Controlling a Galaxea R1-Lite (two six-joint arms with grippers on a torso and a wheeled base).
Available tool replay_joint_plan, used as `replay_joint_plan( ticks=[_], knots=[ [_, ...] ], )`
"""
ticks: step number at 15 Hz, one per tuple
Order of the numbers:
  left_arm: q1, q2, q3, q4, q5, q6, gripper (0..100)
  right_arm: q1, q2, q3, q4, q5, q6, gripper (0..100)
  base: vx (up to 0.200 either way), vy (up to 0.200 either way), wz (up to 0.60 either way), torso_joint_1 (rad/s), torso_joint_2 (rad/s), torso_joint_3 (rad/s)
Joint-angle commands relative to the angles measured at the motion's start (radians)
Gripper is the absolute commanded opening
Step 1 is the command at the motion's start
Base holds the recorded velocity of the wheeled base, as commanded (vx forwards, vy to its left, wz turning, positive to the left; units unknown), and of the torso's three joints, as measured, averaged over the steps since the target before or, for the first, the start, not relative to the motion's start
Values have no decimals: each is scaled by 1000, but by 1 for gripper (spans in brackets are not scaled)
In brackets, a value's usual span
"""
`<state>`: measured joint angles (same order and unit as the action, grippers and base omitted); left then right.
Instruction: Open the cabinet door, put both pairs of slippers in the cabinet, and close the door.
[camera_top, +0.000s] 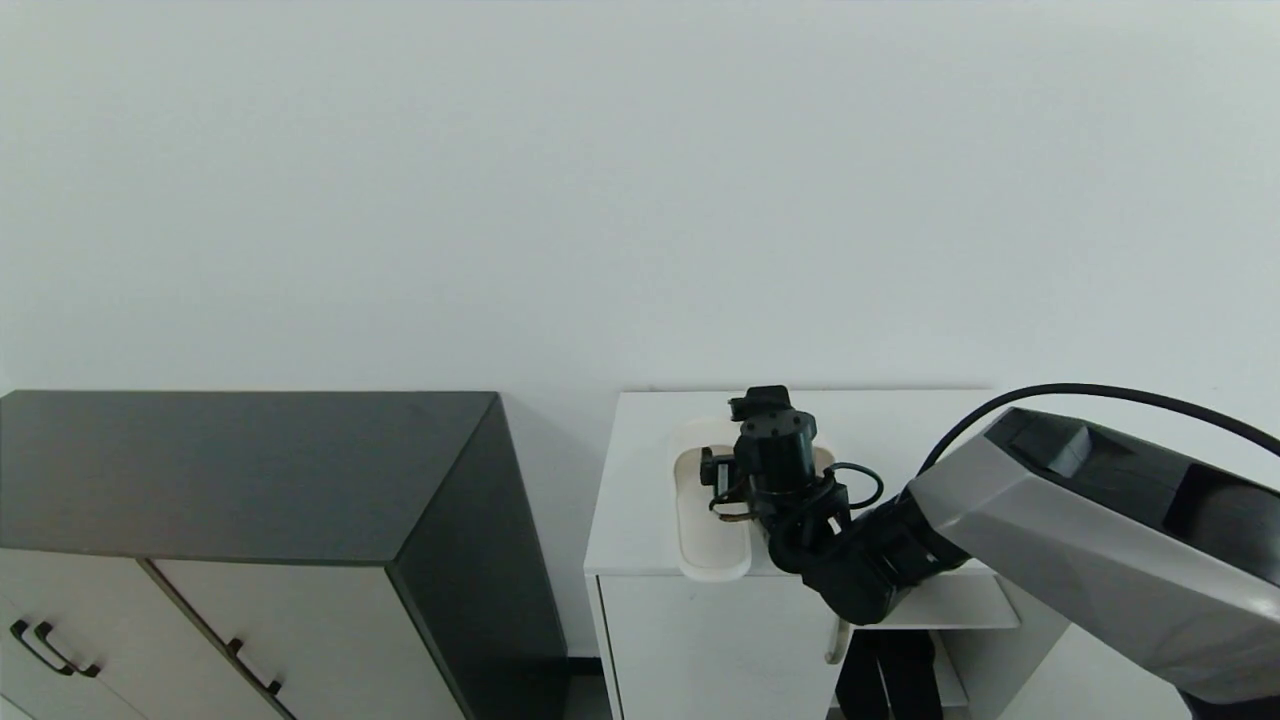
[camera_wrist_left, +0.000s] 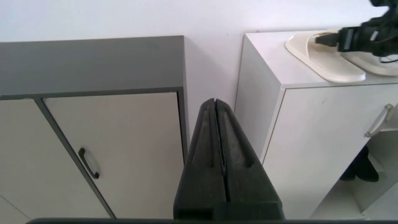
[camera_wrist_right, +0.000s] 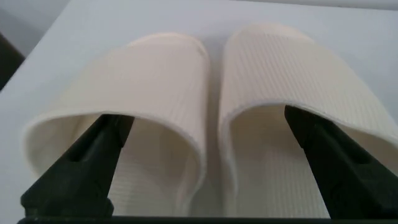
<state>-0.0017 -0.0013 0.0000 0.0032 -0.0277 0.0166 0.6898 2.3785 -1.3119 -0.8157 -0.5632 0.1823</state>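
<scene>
On your far left a low cabinet (camera_top: 250, 470) with a dark grey top and cream doors is standing against the plain white wall (camera_top: 640, 180). Your left claw (camera_wrist_left: 219, 102) is hanging in front of the gap between that unit and the white cabinet (camera_top: 640, 480), its fingers pressing flat together on nothing. The cream slippers (camera_top: 712, 545) are lying side by side on the white cabinet's top, at its front edge. Your right claw (camera_top: 725, 490) is spreading wide there, one finger sitting inside each slipper's mouth. Further right the cabinet is standing open, showing a shelf (camera_top: 950, 602) and dark slippers (camera_wrist_left: 362, 169) lower down inside.
</scene>
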Motion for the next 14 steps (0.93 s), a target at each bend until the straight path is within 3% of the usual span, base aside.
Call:
replay_joint_plan(
  ticks=[1,7,14],
  knots=[
    [0,1,0,0,0,0,0,1,18,-27,7,0,0,0,0,0,0,0,0,0],
    [0,1,0,0,0,0,0,5,-12,-21,15,-4,0,0,0,0,0,0,0,0],
    [0,1,-2,0,0,0,0,62,-297,338,-62,9,5,0,0,0,0,0,0,0]
  ],
)
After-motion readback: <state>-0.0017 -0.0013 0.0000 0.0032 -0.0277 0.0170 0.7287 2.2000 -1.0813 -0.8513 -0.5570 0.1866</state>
